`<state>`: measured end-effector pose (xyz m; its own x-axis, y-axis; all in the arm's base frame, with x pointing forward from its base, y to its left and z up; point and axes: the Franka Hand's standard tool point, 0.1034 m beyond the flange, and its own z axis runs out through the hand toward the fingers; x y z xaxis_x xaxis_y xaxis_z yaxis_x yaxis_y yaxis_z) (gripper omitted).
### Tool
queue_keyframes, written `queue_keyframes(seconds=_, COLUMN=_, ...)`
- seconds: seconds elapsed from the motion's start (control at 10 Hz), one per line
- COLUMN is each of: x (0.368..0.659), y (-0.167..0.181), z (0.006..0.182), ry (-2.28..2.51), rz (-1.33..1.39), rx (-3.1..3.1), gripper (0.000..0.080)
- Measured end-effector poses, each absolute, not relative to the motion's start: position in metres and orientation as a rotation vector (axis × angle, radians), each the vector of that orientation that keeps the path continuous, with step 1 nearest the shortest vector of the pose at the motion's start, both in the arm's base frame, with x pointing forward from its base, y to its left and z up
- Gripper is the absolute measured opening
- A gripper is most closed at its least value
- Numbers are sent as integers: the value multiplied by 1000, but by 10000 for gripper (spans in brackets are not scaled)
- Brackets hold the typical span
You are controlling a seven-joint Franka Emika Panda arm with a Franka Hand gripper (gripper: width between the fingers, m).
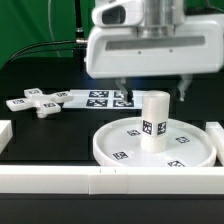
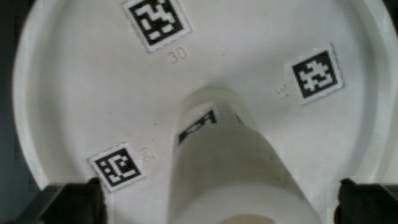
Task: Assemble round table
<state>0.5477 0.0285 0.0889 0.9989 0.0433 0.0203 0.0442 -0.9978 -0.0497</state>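
One rimmed disc (image 1: 105,148) carries one upright leg (image 1: 153,122), one cross piece (image 1: 38,103) lies on the bench (image 1: 60,135), and the fingers (image 2: 75,198), mostly cropped, are spread, gripping nothing.

Disc (image 2: 89,80) edges partly in wrist view

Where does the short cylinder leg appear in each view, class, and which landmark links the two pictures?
Exterior view: the cylinder leg stands upright on the round disc, toward the exterior view's right, under the end effector.
Wrist view: seen from above, foreshortened, standing on the disc.
Shared landmark: the square tag on the leg's side.
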Motion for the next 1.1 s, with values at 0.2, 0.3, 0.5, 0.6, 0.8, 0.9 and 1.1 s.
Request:
queue_keyframes(seconds=0.2, x=548, y=31, z=85, ry=-52, rz=-22, rx=-3090, gripper=649)
queue_keyframes(seconds=0.3, x=548, y=30, z=85, ry=-52, rz=-22, rx=-3090, gripper=649)
queue_keyframes(seconds=0.5, x=547, y=32, z=82, ry=-66, rz=-30, rx=-3091, gripper=649)
queue_keyframes(seconds=0.6, x=543, y=38, z=75, ry=-126, rz=-75, rx=-3092, gripper=649)
queue_keyframes(seconds=0.8, x=539, y=14, z=79, ry=-373, rz=-64, rx=-3079, gripper=649)
queue_keyframes(seconds=0.9, x=537, y=-10, z=84, ry=-409, rz=-54, rx=-3079, gripper=649)
queue_keyframes(seconds=1.1, x=522, y=-38, z=82, ry=-241, rz=-50, rx=-3091, gripper=649)
